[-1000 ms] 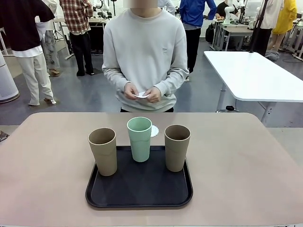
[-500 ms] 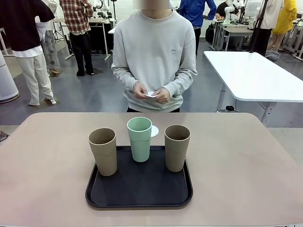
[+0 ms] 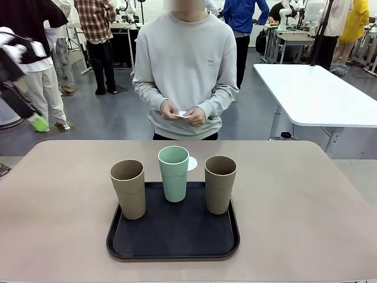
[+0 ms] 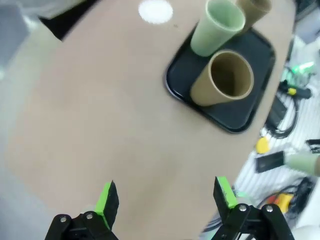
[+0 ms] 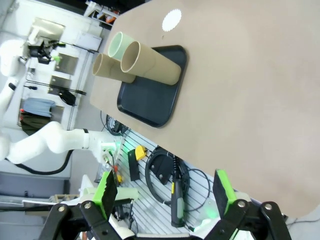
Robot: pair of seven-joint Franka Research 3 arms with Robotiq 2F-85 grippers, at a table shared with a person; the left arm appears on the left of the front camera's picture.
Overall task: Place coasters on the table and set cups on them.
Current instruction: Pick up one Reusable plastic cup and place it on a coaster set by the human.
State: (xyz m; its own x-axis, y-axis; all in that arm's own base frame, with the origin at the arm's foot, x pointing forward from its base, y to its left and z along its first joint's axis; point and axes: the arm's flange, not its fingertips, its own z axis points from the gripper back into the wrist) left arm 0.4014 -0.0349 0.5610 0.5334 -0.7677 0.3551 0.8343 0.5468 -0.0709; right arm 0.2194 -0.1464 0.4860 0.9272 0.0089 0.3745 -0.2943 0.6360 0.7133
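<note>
Three cups stand on a black tray (image 3: pixel 174 254) on the beige table (image 3: pixel 306 200): a brown one (image 3: pixel 128 188) at left, a mint green one (image 3: pixel 174 173) in the middle, a brown one (image 3: pixel 220 184) at right. One white lacy coaster (image 3: pixel 192 163) lies on the table just behind the mint cup. The person at the far side holds more white coasters (image 3: pixel 181 114) in both hands. My left gripper (image 3: pixel 36 121) is a blur high at the far left. In its wrist view it (image 4: pixel 165 197) is open above bare table, with the cups (image 4: pixel 222 80) beyond. My right gripper (image 5: pixel 164 192) is open and well away from the tray (image 5: pixel 155 102).
A white table (image 3: pixel 318 94) stands behind at the right, off my table. Other people stand farther back in the room. The beige top is bare to the left and right of the tray.
My left arm has swung into the front view at the upper left. The person has shifted slightly and still holds the coasters. Cups, tray and the lying coaster have not moved.
</note>
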